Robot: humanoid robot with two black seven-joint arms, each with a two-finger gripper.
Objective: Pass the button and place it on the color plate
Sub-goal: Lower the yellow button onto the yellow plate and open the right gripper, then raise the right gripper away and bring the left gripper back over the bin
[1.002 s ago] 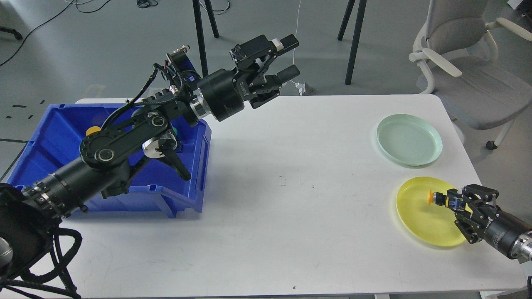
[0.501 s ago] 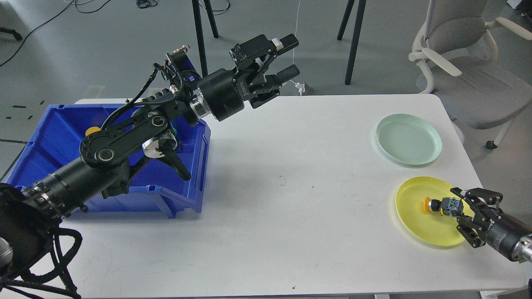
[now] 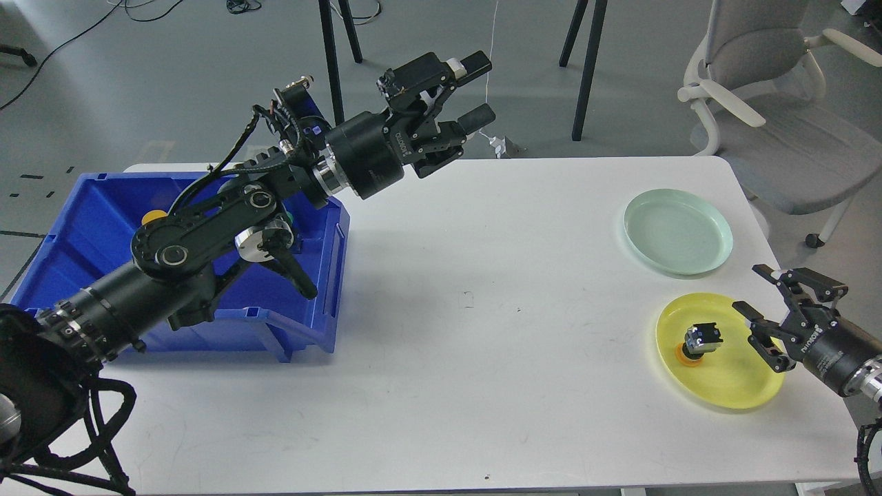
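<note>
You are seeing the right gripper [image 3: 770,303] standing wide open now, with nothing between its fingers. Half a second ago it was still close around the button [image 3: 699,340]; a full second ago it was holding the button above the plate. Now the button is resting alone on the yellow plate [image 3: 737,386], in the left part of it, with its orange cap down against the plate and its dark body with a light grey block pointing up. The gripper is backing off to the right and is not touching the button any more. In my judgement this is meaning that the placing step is finished for this button, and the colour is matching.

The pale green plate [image 3: 710,258] behind is holding nothing. The left gripper [image 3: 479,93] is hanging high over the far edge of the white table [image 3: 441,331], its fingers parted and empty, almost where it was before. The blue bin [image 3: 76,227] under the left arm is still showing a yellow piece [image 3: 153,216], so probably more buttons are waiting.

About writing: there is small white lettering on the body of the left gripper, but it is too small for reading surely. The lettering on the right gripper seems to say ROBOTIQ; no other label is readable.
</note>
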